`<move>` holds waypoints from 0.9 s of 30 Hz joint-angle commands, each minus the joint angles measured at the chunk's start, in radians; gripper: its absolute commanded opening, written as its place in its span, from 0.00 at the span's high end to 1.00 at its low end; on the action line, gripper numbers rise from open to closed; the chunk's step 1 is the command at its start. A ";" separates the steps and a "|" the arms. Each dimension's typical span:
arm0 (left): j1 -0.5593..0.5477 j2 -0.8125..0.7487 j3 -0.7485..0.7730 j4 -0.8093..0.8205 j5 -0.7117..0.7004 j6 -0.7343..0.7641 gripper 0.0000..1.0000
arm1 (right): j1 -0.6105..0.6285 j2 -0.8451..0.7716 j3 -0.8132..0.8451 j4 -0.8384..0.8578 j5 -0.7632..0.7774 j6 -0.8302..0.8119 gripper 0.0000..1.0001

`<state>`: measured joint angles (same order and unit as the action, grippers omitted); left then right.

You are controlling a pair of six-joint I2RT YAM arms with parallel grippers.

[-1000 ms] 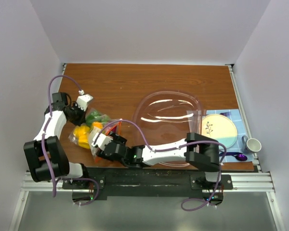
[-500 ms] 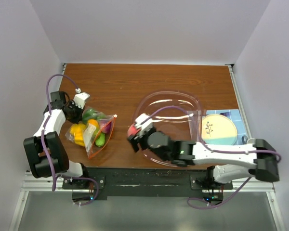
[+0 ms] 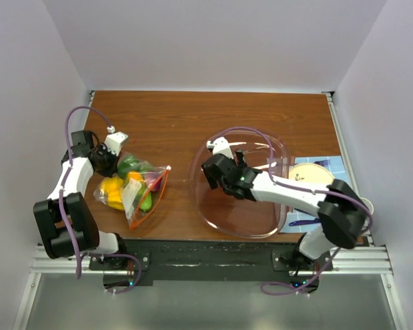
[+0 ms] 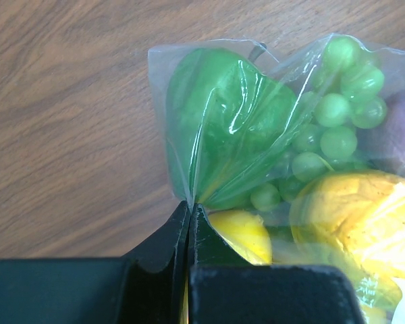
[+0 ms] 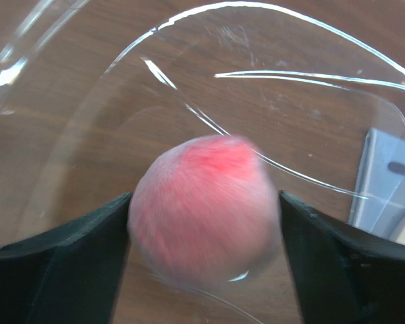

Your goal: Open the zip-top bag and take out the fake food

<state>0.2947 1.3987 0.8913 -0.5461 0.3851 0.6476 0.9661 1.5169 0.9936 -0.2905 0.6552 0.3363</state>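
Observation:
The zip-top bag (image 3: 139, 196) lies at the left of the table with its red-orange mouth toward the front, holding green, yellow and purple fake food. My left gripper (image 3: 112, 158) is shut on the bag's far corner (image 4: 189, 196), beside a green pepper (image 4: 216, 115) and green grapes (image 4: 337, 115). My right gripper (image 3: 215, 170) hangs over the large clear bowl (image 3: 261, 230). Its jaws stand open around a blurred pink-red toy fruit (image 5: 202, 209), with a narrow gap showing at the right finger (image 5: 337, 270). The bowl's rim (image 5: 270, 10) curves behind the fruit.
A cream plate (image 3: 316, 177) sits on a blue mat at the right, with a purple spoon (image 3: 304, 222) in front of it and a small mug (image 3: 365, 205) at the table's right edge. White walls close in the left, right and far sides.
My right arm has carried the pink-red fruit from the bag's mouth to over the bowl, and its jaws have widened. The left gripper has kept its hold on the bag.

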 commanded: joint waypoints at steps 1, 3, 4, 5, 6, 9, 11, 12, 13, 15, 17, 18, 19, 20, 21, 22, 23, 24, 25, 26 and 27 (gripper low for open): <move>0.009 -0.041 0.023 -0.020 0.014 0.006 1.00 | -0.056 0.097 0.177 -0.084 0.006 -0.003 0.01; 0.009 -0.044 0.020 -0.025 0.017 0.007 1.00 | -0.058 0.146 0.245 -0.102 0.012 -0.039 0.01; 0.009 -0.047 0.020 -0.029 0.023 0.009 1.00 | -0.058 0.153 0.270 -0.116 0.018 -0.042 0.01; 0.008 -0.047 0.018 -0.031 0.024 0.007 1.00 | -0.053 0.155 0.293 -0.122 0.021 -0.055 0.01; 0.009 -0.050 0.017 -0.029 0.026 0.009 1.00 | -0.041 0.131 0.310 -0.121 -0.009 -0.057 0.01; 0.009 -0.038 -0.005 -0.025 0.043 0.015 1.00 | 0.026 -0.008 0.252 0.020 -0.184 -0.062 0.01; 0.009 -0.027 -0.005 -0.012 0.043 0.011 1.00 | 0.095 -0.032 0.235 0.072 -0.174 -0.094 0.14; 0.009 -0.012 -0.002 -0.009 0.043 0.011 1.00 | 0.161 -0.037 0.229 0.095 -0.177 -0.105 0.19; 0.009 -0.003 0.003 -0.003 0.043 0.004 1.00 | 0.190 -0.032 0.226 0.112 -0.192 -0.121 0.33; 0.009 0.022 0.020 -0.002 0.043 -0.002 1.00 | 0.270 -0.006 0.215 0.169 -0.203 -0.143 0.54; 0.009 0.034 0.032 -0.005 0.046 -0.014 1.00 | 0.308 0.064 0.223 0.215 -0.215 -0.164 0.72; 0.009 0.040 0.037 -0.005 0.049 -0.020 1.00 | 0.338 0.096 0.230 0.229 -0.226 -0.169 0.75; 0.009 0.042 0.040 -0.008 0.054 -0.019 1.00 | 0.348 0.123 0.238 0.244 -0.238 -0.175 0.75; 0.009 0.039 0.037 -0.008 0.055 -0.019 1.00 | 0.367 0.179 0.255 0.270 -0.252 -0.178 0.75; 0.009 0.036 0.032 -0.009 0.054 -0.016 1.00 | 0.371 0.204 0.267 0.283 -0.255 -0.181 0.75; 0.009 0.031 0.029 -0.009 0.051 -0.013 1.00 | 0.376 0.227 0.281 0.287 -0.264 -0.177 0.75; 0.009 0.025 0.026 -0.008 0.049 -0.011 1.00 | 0.375 0.273 0.310 0.306 -0.281 -0.175 0.75; 0.009 0.022 0.020 -0.009 0.046 -0.005 1.00 | 0.375 0.290 0.327 0.313 -0.290 -0.175 0.75; 0.009 0.019 0.018 -0.009 0.046 -0.005 1.00 | 0.375 0.311 0.344 0.317 -0.296 -0.181 0.75; 0.008 0.014 0.015 -0.009 0.043 -0.002 1.00 | 0.375 0.342 0.379 0.320 -0.302 -0.181 0.74; 0.008 0.013 0.012 -0.012 0.043 0.001 1.00 | 0.375 0.359 0.398 0.320 -0.302 -0.183 0.73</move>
<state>0.2955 1.4345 0.8963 -0.5606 0.4110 0.6468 1.3441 1.8549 1.2736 -0.0521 0.3866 0.1741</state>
